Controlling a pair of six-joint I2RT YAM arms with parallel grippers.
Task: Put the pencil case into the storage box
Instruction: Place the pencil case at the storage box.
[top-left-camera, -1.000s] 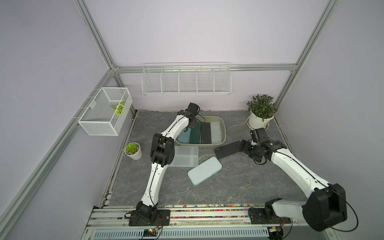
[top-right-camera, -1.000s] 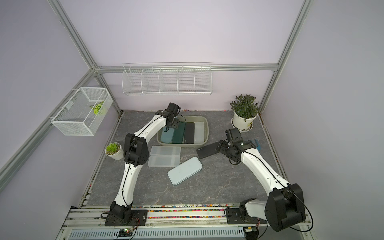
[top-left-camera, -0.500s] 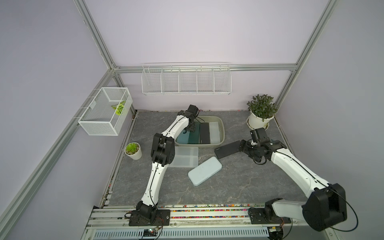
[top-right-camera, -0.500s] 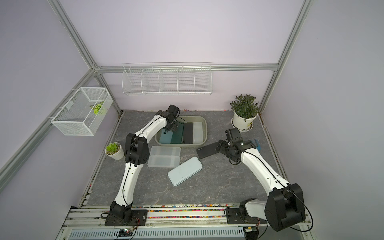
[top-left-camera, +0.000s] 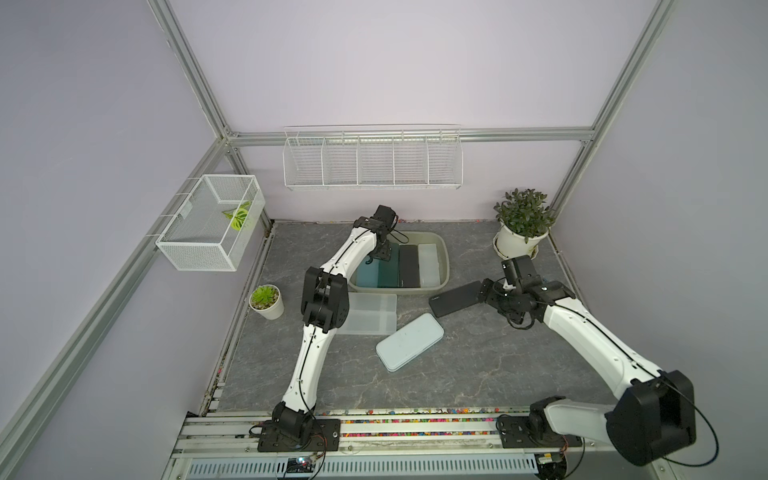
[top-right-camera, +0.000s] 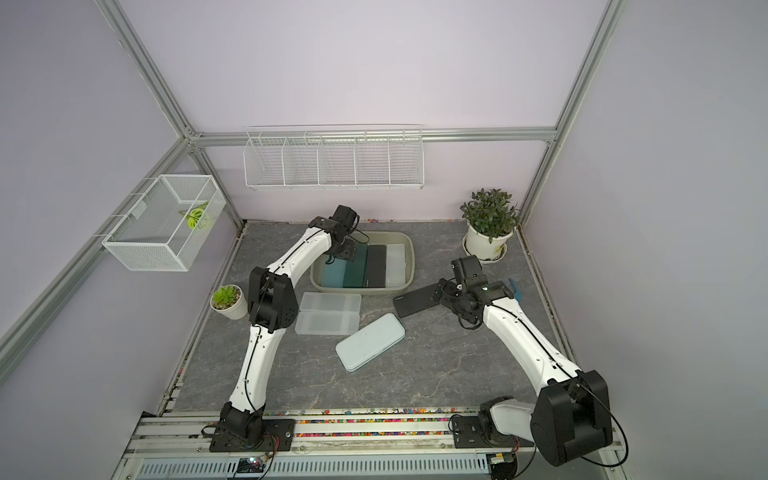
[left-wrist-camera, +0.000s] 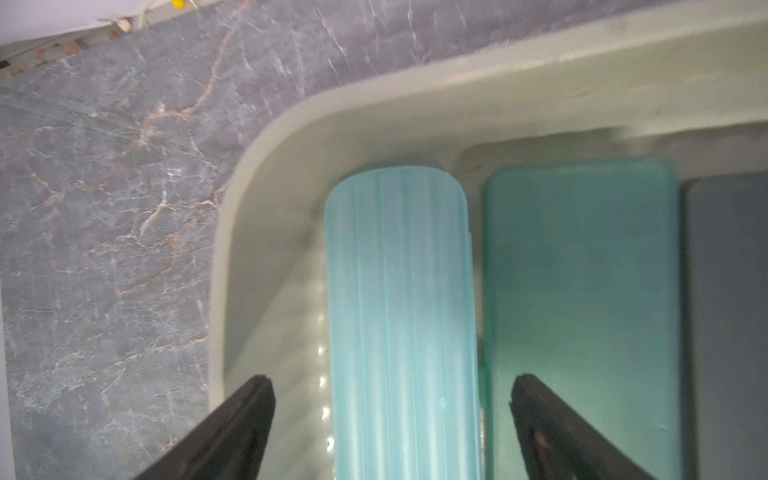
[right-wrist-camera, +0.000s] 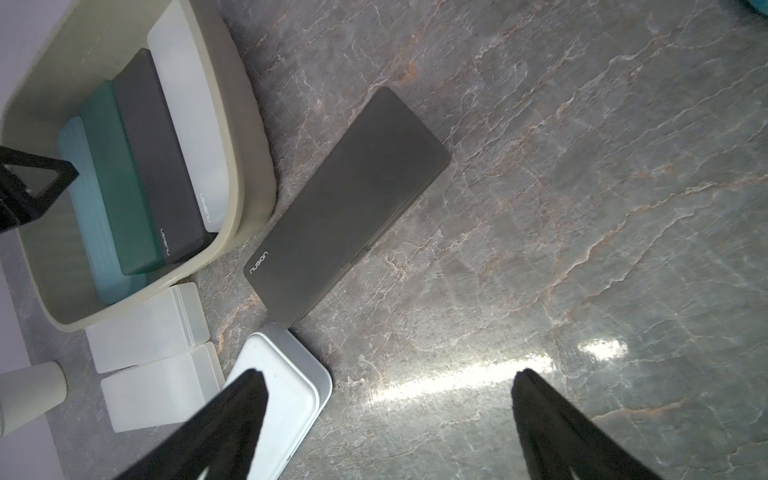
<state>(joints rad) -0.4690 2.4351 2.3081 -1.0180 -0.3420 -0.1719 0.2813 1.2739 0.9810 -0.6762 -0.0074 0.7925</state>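
Left gripper (left-wrist-camera: 392, 378) gaped above ribbed pale-blue pencil case (left-wrist-camera: 399, 270) inside olive-grey storage box (left-wrist-camera: 270, 187).
Right gripper (right-wrist-camera: 388, 372), also gaping, likely needed to clasp flat black case (right-wrist-camera: 345, 208).

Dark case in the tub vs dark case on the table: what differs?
Place: the boxed dark case sits inside the storage box; the loose dark case lies on the table outside.
Pose: boxed one is packed between the teal case and white case; loose one lies skewed to the box.
Shared: dark grey, same logo.
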